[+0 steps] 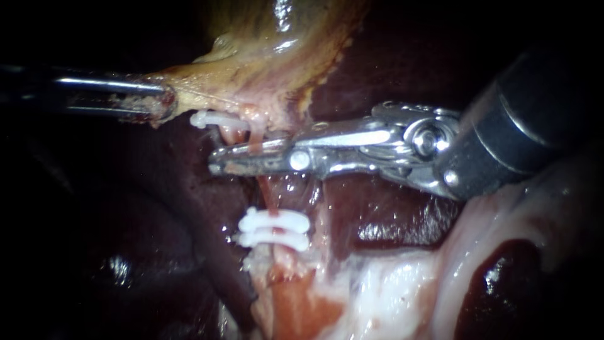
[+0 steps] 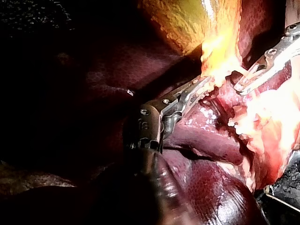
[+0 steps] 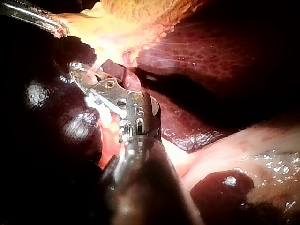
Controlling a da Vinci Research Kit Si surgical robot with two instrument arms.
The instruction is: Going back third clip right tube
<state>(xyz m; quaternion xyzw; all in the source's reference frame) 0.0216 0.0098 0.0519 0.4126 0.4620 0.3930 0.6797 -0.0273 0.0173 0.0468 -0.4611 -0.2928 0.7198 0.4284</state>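
Across the tube (image 1: pixel 269 195): the right instrument (image 1: pixel 214 162), jaws a sliver apart, tube running between them, no clip visible inside. Just beside those jaws, tight under the gallbladder (image 1: pixel 264 56): one white clip (image 1: pixel 211 118), on the other tube, to the left. Further down the right tube, over the dark liver (image 1: pixel 157 201): two more clips (image 1: pixel 274 228), touching each other. On the gallbladder's fringe: the left instrument (image 1: pixel 165 104), jaws clamped on it, holding it taut.

For the retreat: open a touch wider first, then back straight along the shaft, away from the tube. No sideways sweep, no snagging the fresh clip, no drag on the tube. Keep the left pull steady.

Endoscope view alone: both lower clips and the tube above them. Left wrist view: how deep the left jaws bite into the yellow fringe. Right wrist view: the right jaw tips close under that fringe, lower clips hidden.
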